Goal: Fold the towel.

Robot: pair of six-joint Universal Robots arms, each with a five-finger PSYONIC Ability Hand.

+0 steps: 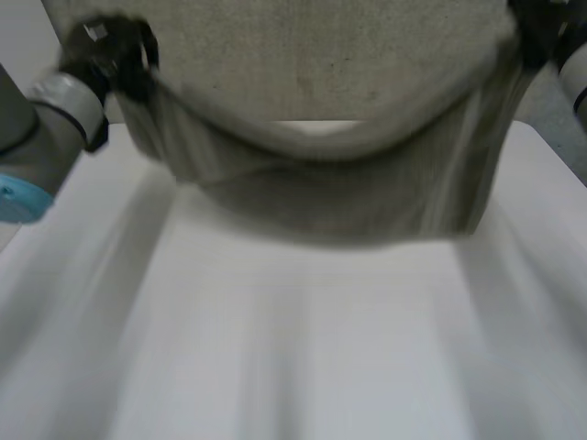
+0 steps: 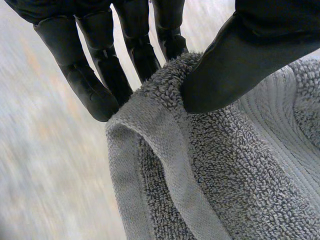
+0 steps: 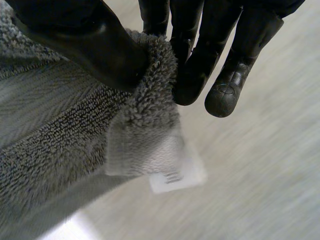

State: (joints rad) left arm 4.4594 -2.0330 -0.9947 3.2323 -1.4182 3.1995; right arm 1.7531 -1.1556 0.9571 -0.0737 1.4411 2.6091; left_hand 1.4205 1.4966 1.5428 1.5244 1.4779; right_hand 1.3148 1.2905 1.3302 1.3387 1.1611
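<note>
Left hand (image 2: 245,60), right hand (image 3: 85,40) raised; fingers (image 2: 85,75) pinch towel (image 1: 312,64).

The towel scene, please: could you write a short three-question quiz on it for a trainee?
1. True or false: the towel lies flat on the table.
2. Where does the left hand pinch the towel? A the middle; B a corner; C nowhere.
3. Fill in: a white ____ hangs off the towel by the fingers of the right hand.
Key: 1 false, both hands hold it up and it sags between them; 2 B; 3 label.
</note>
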